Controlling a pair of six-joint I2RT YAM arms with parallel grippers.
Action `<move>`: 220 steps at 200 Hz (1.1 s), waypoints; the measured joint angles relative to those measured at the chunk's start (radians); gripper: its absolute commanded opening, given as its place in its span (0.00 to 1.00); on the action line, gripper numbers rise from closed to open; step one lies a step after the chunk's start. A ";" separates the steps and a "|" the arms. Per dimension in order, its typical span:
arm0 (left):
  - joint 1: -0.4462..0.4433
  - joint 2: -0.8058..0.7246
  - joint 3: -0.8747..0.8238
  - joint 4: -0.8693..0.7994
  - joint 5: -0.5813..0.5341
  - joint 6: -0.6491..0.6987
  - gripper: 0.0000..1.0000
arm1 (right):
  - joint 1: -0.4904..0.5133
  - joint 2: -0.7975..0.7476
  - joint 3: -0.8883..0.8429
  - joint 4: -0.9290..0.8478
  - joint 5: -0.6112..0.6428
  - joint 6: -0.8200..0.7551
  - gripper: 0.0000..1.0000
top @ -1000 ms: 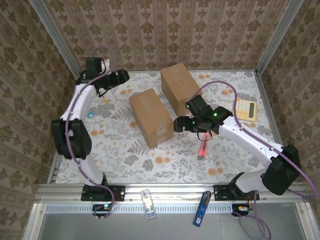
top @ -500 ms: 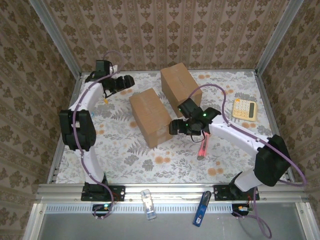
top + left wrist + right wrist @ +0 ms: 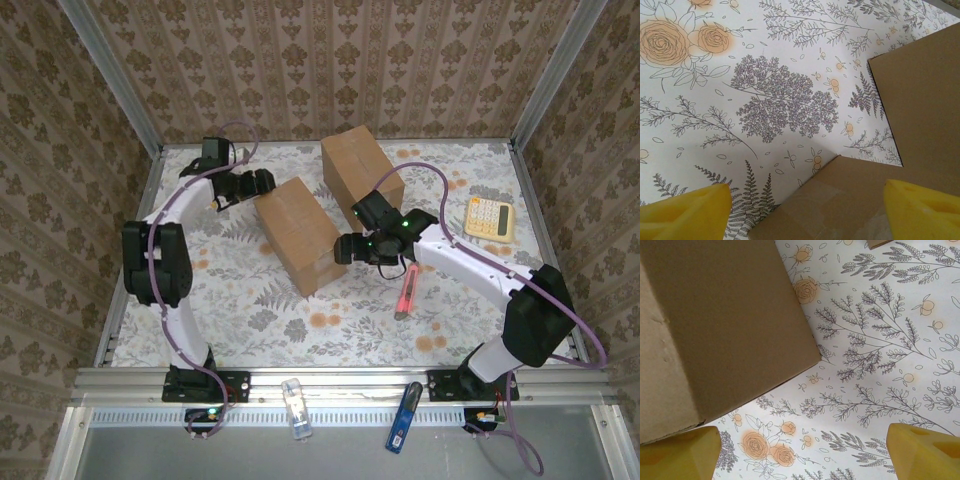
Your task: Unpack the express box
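Box lies in the middle of the flowery counter, which has walls on three sides. It is shut, with tape on it. It is long, and in the top view its long way runs from far left to near right. A second box sits just behind it on the right, with only a thin gap between the two.

The left end effector is at the far left end of the box, just beside its corner. Its yellow fingers are spread wide and hold nothing, and the taped end of the box shows between them. The right end effector is at the other end, beside the near right corner. It too is wide open and empty, with the box's brown side next to one finger. Each arm is about as near as the other, so I think they are getting ready to hold or open the box.

Bare counter in front and to the left gives room to move. A calculator rests by the right edge, well apart. A pink cutter lies near the box, just beside the right arm.
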 measured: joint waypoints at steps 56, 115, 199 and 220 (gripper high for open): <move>-0.019 -0.051 -0.036 0.016 -0.016 -0.003 0.80 | -0.024 -0.003 0.000 -0.018 0.008 -0.004 0.88; -0.038 -0.052 -0.036 -0.018 -0.004 -0.001 0.81 | -0.063 -0.104 -0.047 -0.065 0.065 0.013 0.88; -0.037 -0.052 0.003 -0.082 -0.005 0.010 0.88 | -0.142 -0.248 -0.264 -0.172 0.128 0.085 0.82; -0.037 -0.055 0.060 -0.100 -0.013 0.010 0.88 | -0.156 -0.217 -0.317 -0.164 0.127 0.107 0.80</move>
